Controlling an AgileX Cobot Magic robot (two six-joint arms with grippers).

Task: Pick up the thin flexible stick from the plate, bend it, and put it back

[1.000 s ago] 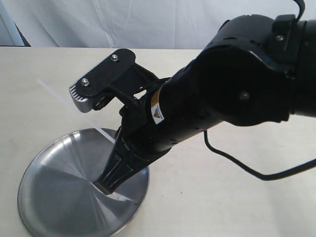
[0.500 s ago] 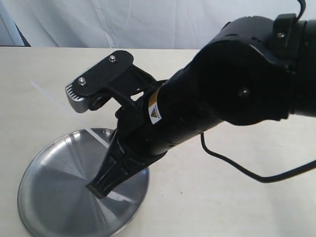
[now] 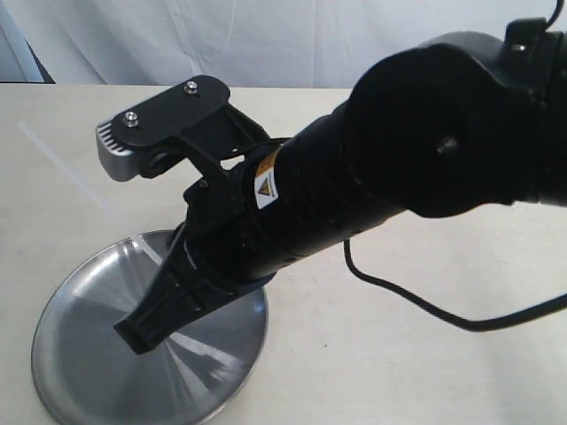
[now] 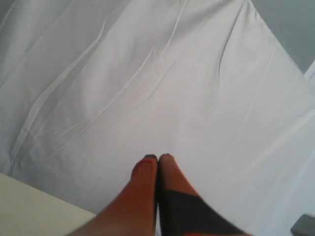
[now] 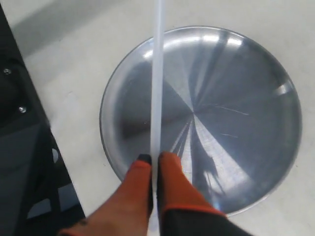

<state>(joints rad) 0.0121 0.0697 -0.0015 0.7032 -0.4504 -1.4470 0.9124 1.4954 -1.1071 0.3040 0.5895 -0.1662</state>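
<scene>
The plate [image 3: 84,354] is a shiny steel dish at the lower left of the beige table, also seen from above in the right wrist view [image 5: 236,98]. My right gripper [image 3: 133,338] hovers over its middle, shut on one end of the thin flexible stick [image 5: 157,73]. The whitish stick runs straight out from the fingertips [image 5: 170,164], across the plate's rim and beyond. From outside, the stick [image 3: 89,190] shows faintly, slanting up and to the left. My left gripper [image 4: 158,158] is shut on nothing and faces white cloth; the exterior view does not show it.
The bulky black right arm [image 3: 425,150] fills the middle and right of the exterior view, with a black cable [image 3: 416,301] trailing onto the table. White cloth [image 3: 266,35] hangs behind. A black structure [image 5: 24,147] stands beside the plate.
My right gripper has moved left across the plate and lifted a little, carrying the stick. The stick's far end has swung further left and higher.
</scene>
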